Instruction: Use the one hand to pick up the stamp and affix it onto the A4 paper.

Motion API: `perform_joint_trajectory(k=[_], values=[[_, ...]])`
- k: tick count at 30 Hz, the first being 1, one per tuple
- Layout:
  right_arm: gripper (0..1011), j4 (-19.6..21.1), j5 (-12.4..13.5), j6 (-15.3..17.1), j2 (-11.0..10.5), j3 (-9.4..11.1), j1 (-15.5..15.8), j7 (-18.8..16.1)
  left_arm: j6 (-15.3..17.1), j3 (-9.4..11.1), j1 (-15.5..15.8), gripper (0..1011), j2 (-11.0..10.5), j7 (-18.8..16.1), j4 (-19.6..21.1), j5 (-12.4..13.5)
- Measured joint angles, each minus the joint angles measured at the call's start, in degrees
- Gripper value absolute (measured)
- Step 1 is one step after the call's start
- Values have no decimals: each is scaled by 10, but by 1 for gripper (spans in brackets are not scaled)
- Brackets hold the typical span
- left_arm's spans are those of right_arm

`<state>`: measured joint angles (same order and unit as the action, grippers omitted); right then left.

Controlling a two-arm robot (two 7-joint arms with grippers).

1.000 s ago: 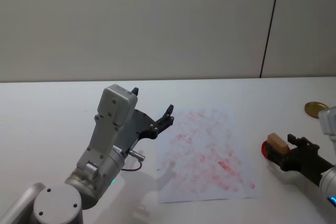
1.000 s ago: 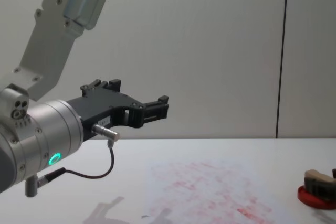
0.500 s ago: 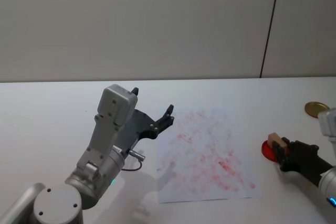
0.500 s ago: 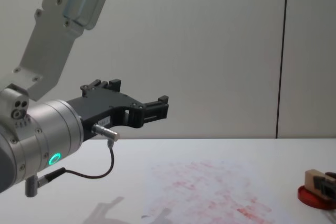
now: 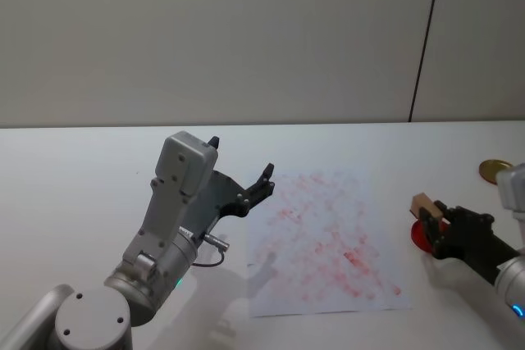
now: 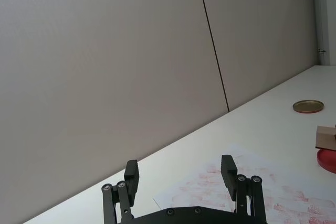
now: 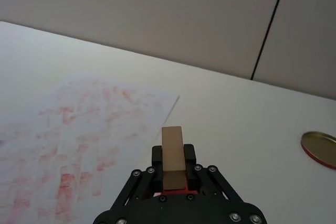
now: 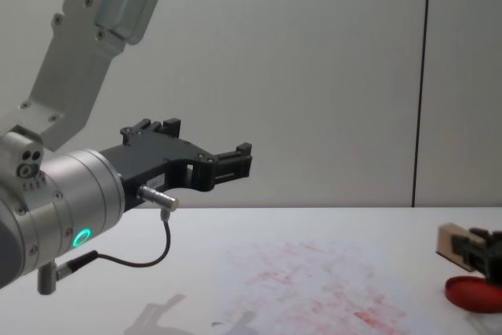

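The stamp (image 5: 424, 202), a small tan wooden block, is pinched in my right gripper (image 5: 436, 220), which is shut on it. It hangs a little above the table, over the left rim of the red ink pad (image 5: 421, 236). In the right wrist view the stamp (image 7: 172, 153) stands upright between the black fingers. The A4 paper (image 5: 324, 242), white with faint red prints, lies flat to the stamp's left. My left gripper (image 5: 240, 159) is raised and open near the paper's far left corner, holding nothing.
A round gold lid (image 5: 495, 170) lies on the white table (image 5: 82, 170) behind the right arm. The big silver left arm (image 8: 63, 209) stands tall at the left of the chest view. A grey wall runs behind the table.
My right gripper closed on the stamp and lifted it off the ink pad, shifting it slightly left toward the paper. The left arm stayed still.
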<state>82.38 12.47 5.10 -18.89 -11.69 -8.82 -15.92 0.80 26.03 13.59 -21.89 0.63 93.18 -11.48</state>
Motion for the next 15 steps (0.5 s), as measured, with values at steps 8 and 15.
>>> perform_joint_trajectory(k=[8, 15], values=[[218, 22, -2, -11, 8, -12, 1, -28, 0, 0, 0, 993, 0, 0, 0, 0], [218, 27, -2, 1, 19, -23, -2, -45, 0, 0, 0, 993, 0, 0, 0, 0]])
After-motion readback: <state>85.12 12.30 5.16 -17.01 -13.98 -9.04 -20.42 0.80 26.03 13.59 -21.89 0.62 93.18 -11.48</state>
